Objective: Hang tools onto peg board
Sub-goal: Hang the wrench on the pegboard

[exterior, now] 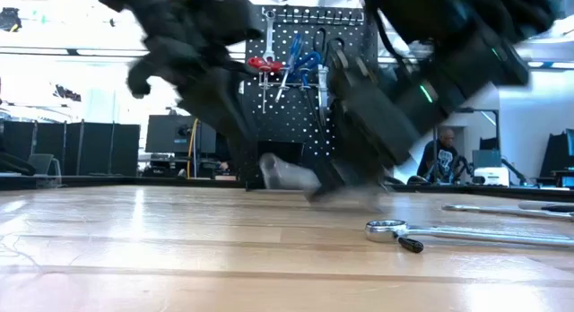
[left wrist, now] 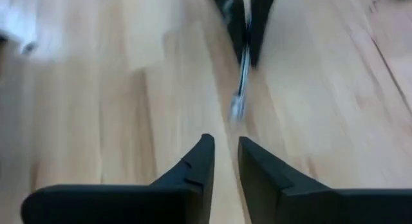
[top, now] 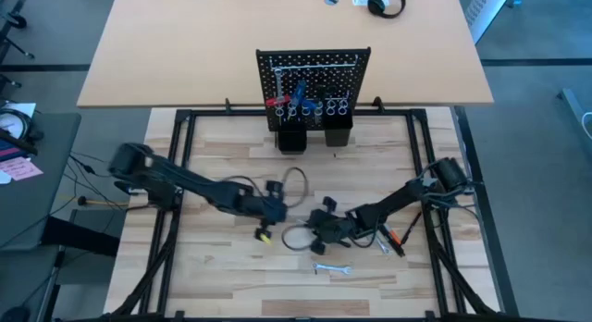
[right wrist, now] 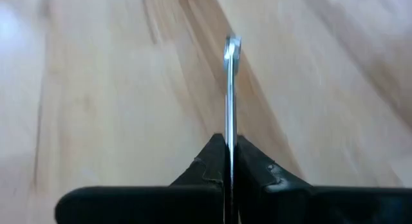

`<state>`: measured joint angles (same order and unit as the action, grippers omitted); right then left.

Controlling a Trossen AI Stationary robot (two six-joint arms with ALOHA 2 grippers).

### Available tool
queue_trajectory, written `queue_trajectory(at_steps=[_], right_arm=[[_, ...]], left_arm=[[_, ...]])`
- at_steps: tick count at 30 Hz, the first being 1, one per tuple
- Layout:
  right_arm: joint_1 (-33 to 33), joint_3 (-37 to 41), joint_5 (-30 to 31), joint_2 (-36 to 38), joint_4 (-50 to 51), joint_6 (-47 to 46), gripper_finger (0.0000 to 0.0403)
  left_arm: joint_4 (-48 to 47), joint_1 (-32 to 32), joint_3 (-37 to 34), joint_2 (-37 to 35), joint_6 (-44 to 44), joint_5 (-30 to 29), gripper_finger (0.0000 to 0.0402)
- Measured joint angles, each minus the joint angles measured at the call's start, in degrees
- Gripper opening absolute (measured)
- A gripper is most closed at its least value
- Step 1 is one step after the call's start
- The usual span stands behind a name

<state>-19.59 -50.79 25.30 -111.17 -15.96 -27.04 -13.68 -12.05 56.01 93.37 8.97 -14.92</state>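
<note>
The right gripper [right wrist: 229, 161] pinches a thin silver wrench [right wrist: 230, 95] above the table [right wrist: 96, 89]. The left gripper [left wrist: 225, 161], at its 9 o'clock, holds nothing, fingers a little apart.

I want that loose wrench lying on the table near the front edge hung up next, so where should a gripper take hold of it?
Grip the wrench at mid-shank, coming straight down from above. It lies flat on the table with bare wood around it; the shank is thin and straight, and that leaves the ring end free for a hook.

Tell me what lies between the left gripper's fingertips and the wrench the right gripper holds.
Only bare wooden table separates the left gripper from the wrench; left wrist view.
</note>
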Motion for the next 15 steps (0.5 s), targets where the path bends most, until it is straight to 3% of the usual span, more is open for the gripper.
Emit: queue_trajectory(at_steps=[6, 12, 15], right_arm=[[3.0, 2.1, -0.1, -0.1, -11.3, 1.7, 0.002], [7.4, 2.1, -0.8, 0.3, -26.4, 7.2, 0.002], [10.7, 2.1, -4.2, 1.4, -35.8, 9.1, 0.002]], left_arm=[[3.3, -0.2, -12.1, -16.9, -4.5, -10.3, 0.0069], [23.5, -0.8, -27.5, -33.1, -3.7, -13.7, 0.0065], [35.6, -0.8, -35.1, -38.5, -2.8, -13.8, 0.0065]])
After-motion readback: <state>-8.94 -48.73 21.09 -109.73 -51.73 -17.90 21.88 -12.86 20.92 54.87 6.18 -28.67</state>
